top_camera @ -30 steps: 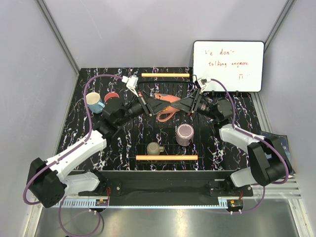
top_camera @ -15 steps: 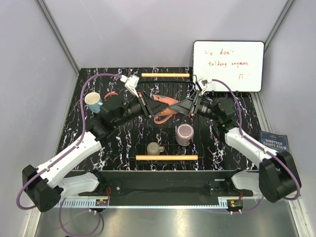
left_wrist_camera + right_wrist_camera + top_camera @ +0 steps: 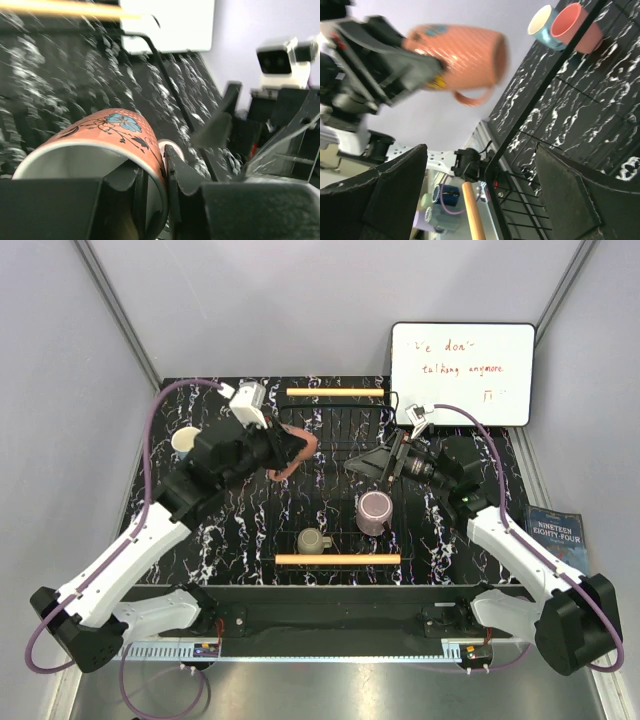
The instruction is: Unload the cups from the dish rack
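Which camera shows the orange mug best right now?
Right wrist: the orange mug shows side-on, handle included. Left wrist shows only its rim and flowered wall, clamped in the left gripper; overhead, that gripper hides most of it.

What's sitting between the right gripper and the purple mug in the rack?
Nothing. The top view shows only bare wires of the dish rack between the open right gripper and the mauve mug.
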Motion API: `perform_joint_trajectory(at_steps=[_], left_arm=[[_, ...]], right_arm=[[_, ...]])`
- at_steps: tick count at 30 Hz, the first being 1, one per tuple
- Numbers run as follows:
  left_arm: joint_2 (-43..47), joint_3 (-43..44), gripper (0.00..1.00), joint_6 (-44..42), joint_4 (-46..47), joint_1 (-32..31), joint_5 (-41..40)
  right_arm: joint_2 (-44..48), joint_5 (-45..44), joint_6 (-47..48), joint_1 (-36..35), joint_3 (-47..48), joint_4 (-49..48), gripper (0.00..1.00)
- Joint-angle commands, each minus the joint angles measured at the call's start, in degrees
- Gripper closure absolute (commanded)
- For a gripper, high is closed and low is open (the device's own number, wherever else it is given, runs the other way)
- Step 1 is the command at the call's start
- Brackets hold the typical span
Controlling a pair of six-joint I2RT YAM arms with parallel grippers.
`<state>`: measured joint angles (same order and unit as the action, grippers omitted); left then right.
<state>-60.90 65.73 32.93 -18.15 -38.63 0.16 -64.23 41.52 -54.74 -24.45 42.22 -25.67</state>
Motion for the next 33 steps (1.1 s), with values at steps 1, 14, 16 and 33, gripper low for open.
perform_joint_trajectory(at_steps=[1, 14, 16, 33], left_arm=[[0.1, 13.5, 1.0, -9.1, -6.5, 0.9, -14.5], [-10.0, 20.6, 1.0, -9.0, -25.1, 18.3, -24.8], [-13.6, 20.9, 1.0, -9.0, -25.3, 18.9, -23.7], [-38.7, 35.7, 1.0, -11.0, -25.1, 19.2, -17.1]], right_arm=[[4.2, -5.2, 7.9, -0.3, 4.5, 10.8, 0.05], [5.4, -9.5, 11.6, -0.4, 4.5, 17.5, 0.06], [5.8, -9.7, 12.3, -0.3, 4.7, 18.4, 0.06], [6.3, -10.4, 15.3, -0.3, 4.7, 21.6, 0.06]])
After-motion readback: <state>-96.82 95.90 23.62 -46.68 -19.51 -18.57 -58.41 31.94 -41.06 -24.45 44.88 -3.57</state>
